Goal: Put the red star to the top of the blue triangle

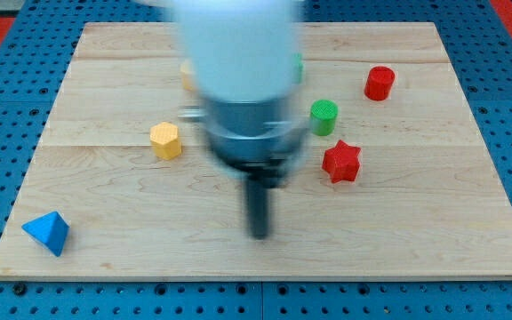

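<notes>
The red star lies right of the board's middle. The blue triangle sits near the board's bottom left corner. My tip is blurred and stands on the board below the middle. It is left of and below the red star, apart from it, and far to the right of the blue triangle.
A green cylinder stands just above the red star. A red cylinder is at the upper right. A yellow hexagon is left of the arm. The arm's body hides part of the board's upper middle, including parts of a yellow block and a green block.
</notes>
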`<act>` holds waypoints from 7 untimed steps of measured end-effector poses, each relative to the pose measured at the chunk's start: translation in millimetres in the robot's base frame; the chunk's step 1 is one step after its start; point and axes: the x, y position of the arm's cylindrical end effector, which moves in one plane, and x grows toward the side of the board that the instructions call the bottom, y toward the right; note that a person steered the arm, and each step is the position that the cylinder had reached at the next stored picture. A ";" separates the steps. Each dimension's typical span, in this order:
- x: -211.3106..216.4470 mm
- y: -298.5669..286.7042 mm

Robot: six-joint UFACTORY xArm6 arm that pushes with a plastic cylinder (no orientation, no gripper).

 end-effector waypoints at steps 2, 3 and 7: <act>-107.9 96.7; -107.8 61.1; -65.0 -54.8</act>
